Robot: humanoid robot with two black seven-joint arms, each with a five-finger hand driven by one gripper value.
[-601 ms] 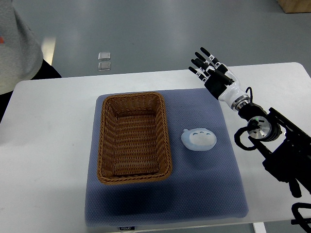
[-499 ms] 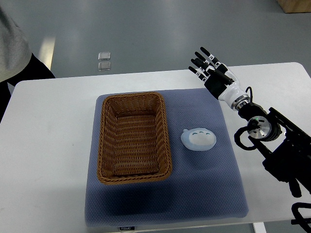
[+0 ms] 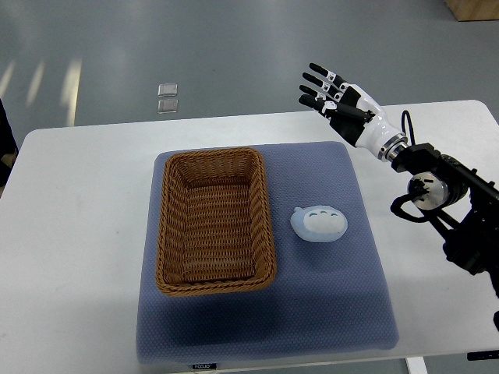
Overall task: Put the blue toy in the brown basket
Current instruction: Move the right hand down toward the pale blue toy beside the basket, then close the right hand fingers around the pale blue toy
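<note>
Hovering empty, fingers spread — right robot hand (image 3: pixel 337 97) beyond blue toy (image 3: pixel 319 224) — brown basket (image 3: pixel 214 220) alongside, nothing between.

Right hand (image 3: pixel 337 97) raised; fingers spread

Brown basket (image 3: pixel 216 220): woven wicker, rough ribbed texture, matt. Blue toy (image 3: pixel 318 224): soft-looking, pale blue, smooth, matt; cloth or plastic cannot be told. Mat (image 3: pixel 343 312): blue-grey cloth or foam, fine dimpled surface, matt. Table (image 3: pixel 78 234): white, smooth, low sheen. Right hand (image 3: pixel 337 101): glossy white plastic shell, black matt fingers (image 3: pixel 318 72); wrist joint shows shiny metal-like rings. Floor (image 3: pixel 234 47): grey, smooth, faintly reflective.
</note>
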